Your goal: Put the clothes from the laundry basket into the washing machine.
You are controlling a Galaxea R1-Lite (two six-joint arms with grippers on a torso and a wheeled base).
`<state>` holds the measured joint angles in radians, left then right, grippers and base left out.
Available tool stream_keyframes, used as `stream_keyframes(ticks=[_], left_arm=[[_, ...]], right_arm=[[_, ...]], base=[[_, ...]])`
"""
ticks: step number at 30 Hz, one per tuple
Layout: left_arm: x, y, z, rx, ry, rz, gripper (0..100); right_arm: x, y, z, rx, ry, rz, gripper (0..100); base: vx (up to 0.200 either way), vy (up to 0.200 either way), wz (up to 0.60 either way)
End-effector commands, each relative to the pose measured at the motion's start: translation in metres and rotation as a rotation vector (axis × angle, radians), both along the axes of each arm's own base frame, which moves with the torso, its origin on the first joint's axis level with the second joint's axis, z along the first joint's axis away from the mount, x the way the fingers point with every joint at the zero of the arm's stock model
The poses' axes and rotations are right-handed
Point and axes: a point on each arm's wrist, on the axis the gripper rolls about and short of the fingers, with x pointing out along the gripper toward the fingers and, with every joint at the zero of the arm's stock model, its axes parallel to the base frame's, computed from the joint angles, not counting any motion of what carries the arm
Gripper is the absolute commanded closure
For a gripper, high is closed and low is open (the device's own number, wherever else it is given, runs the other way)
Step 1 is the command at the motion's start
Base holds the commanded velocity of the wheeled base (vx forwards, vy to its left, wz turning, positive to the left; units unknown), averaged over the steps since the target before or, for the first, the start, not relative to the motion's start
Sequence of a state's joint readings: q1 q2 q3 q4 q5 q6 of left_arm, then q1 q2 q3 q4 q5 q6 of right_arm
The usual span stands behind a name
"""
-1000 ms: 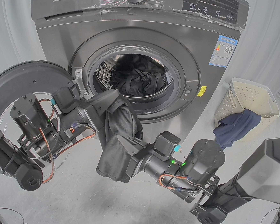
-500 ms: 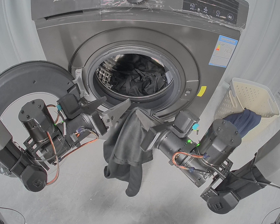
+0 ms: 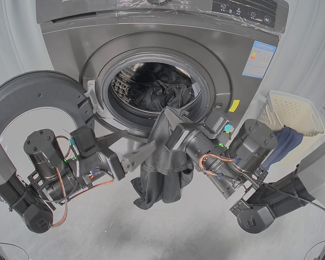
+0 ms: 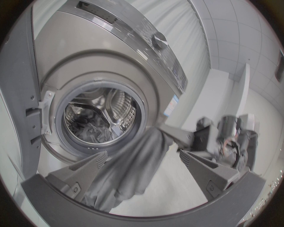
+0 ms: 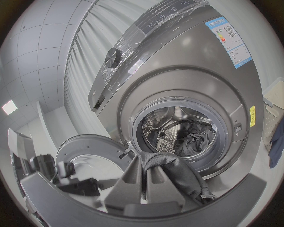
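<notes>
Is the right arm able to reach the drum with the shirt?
Probably yes. The door is swung wide open, the right gripper, shut on the shirt, sits at the mouth of the drum, and nothing stands between them.

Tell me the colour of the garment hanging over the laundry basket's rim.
The garment is dark blue; the head view shows it best.

Bright, even light glints off the washing machine (image 3: 154, 42).
</notes>
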<state>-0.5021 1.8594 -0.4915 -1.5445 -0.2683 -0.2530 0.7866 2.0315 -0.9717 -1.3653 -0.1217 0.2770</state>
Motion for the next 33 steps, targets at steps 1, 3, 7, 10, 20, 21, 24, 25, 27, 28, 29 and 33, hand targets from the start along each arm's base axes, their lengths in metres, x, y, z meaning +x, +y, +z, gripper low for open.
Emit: stream_keyframes(ticks=[1,3,7,10,20,21,24,25,27,28,29,33], left_arm=[[-0.013,-0.003,-0.023,0.098,0.047,-0.075,0],[-0.014,-0.008,-0.028,0.130,0.037,-0.092,0],[-0.005,-0.016,-0.031,0.131,0.028,-0.089,0],[0.012,-0.025,-0.022,0.097,-0.024,-0.064,0],[0.036,-0.035,-0.025,0.082,-0.041,-0.004,0],[0.037,-0.035,-0.027,0.085,-0.036,-0.002,0],[0.040,-0.035,-0.029,0.086,-0.033,0.007,0],[0.042,-0.034,-0.029,0.084,-0.034,0.018,0],[0.044,-0.034,-0.029,0.081,-0.039,0.032,0],[0.046,-0.034,-0.029,0.076,-0.042,0.038,100],[0.047,-0.035,-0.028,0.074,-0.046,0.042,100],[0.049,-0.036,-0.026,0.066,-0.057,0.048,100]], right_arm=[[0.008,0.011,0.001,0.027,0.007,-0.011,100],[0.008,0.017,0.001,0.053,0.030,-0.013,100],[0.003,0.021,0.001,0.085,0.089,0.008,100],[-0.001,0.027,-0.001,0.129,0.168,0.024,100],[-0.005,0.031,-0.001,0.158,0.211,0.042,100],[-0.005,0.031,-0.001,0.157,0.210,0.042,100],[-0.005,0.031,0.000,0.159,0.206,0.044,100],[-0.005,0.031,0.000,0.159,0.206,0.044,100],[-0.006,0.032,0.001,0.159,0.205,0.047,100],[-0.007,0.032,0.001,0.160,0.206,0.047,100],[-0.007,0.033,0.001,0.161,0.205,0.049,100],[-0.007,0.033,0.000,0.158,0.207,0.048,100]], base=[[0.000,0.000,0.00],[0.000,0.000,0.00],[0.000,0.000,0.00],[0.000,0.000,0.00],[0.000,0.000,0.00],[0.000,0.000,0.00],[0.000,0.000,0.00],[0.000,0.000,0.00],[0.000,0.000,0.00],[0.000,0.000,0.00],[0.000,0.000,0.00],[0.000,0.000,0.00]])
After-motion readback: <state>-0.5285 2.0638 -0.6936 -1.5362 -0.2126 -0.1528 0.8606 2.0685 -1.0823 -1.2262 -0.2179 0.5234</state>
